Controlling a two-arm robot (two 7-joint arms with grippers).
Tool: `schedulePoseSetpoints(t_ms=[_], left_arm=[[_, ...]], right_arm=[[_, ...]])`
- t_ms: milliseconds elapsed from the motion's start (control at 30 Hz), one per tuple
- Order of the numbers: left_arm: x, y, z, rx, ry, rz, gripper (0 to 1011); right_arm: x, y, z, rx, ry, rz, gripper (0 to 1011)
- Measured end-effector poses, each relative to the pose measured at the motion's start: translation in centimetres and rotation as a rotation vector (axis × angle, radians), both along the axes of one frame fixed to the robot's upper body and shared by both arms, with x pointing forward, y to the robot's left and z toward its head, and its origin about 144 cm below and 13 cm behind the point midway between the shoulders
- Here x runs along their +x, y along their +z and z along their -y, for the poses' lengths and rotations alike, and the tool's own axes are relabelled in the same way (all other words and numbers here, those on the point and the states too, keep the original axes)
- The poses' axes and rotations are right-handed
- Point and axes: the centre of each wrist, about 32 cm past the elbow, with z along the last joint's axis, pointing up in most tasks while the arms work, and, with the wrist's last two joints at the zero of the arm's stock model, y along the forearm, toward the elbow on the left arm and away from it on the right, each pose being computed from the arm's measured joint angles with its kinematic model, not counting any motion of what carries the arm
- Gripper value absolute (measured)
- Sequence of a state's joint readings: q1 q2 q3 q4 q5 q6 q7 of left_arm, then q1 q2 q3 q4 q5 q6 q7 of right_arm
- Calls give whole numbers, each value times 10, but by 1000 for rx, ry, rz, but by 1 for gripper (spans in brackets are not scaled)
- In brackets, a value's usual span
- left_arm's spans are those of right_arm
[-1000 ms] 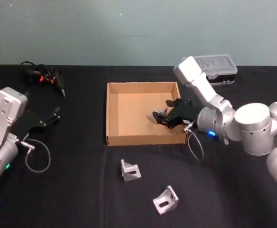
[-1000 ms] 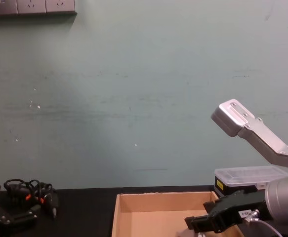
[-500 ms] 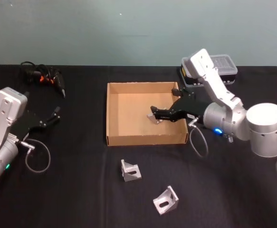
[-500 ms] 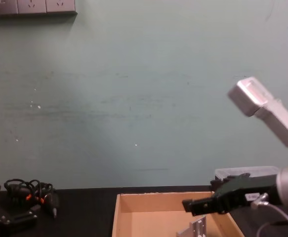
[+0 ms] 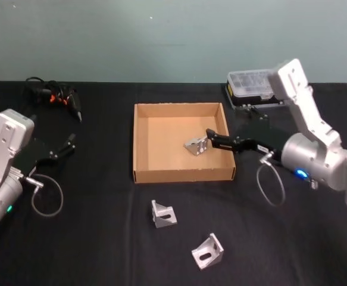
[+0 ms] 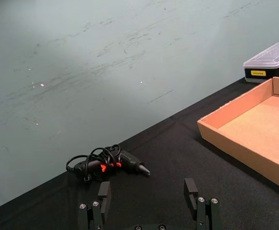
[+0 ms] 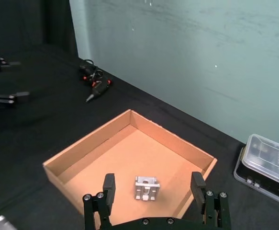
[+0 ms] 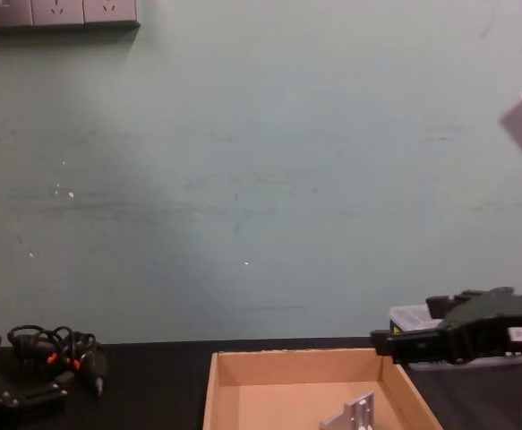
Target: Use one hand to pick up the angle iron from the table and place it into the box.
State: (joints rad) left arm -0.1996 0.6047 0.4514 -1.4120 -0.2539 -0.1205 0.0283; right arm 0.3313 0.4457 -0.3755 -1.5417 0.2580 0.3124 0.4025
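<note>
Your right claw (image 7: 152,178) hung spread over the box's (image 5: 182,176) right wall. An angle iron (image 5: 196,146) lay inside the box, just beyond its tips. Your left claw (image 6: 147,184) sat parked, spread, at the tabletop's (image 5: 102,238) left.

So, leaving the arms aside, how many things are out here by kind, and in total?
Angle irons: 3
Cardboard box: 1
Plastic case: 1
Corded hand tool: 1
Total: 6
</note>
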Motion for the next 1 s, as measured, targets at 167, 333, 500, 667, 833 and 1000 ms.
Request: schedulePoseSetpoints(t_ms=[167, 333, 500, 667, 833, 1000], left_arm=[[0, 0, 0, 0, 0, 0, 1000], [0, 0, 0, 0, 0, 0, 1000], [0, 0, 0, 0, 0, 0, 1000], [0, 0, 0, 0, 0, 0, 1000], [0, 0, 0, 0, 0, 0, 1000], [0, 0, 0, 0, 0, 0, 1000]], right_arm=[[-22, 9, 7, 6, 9, -3, 1002], [-39, 19, 11, 6, 22, -24, 1002], [-57, 28, 13, 1, 49, -64, 1002], [-70, 34, 13, -5, 73, -119, 1002], [-83, 37, 11, -32, 94, -200, 1002], [-91, 33, 7, -59, 111, -258, 1002]])
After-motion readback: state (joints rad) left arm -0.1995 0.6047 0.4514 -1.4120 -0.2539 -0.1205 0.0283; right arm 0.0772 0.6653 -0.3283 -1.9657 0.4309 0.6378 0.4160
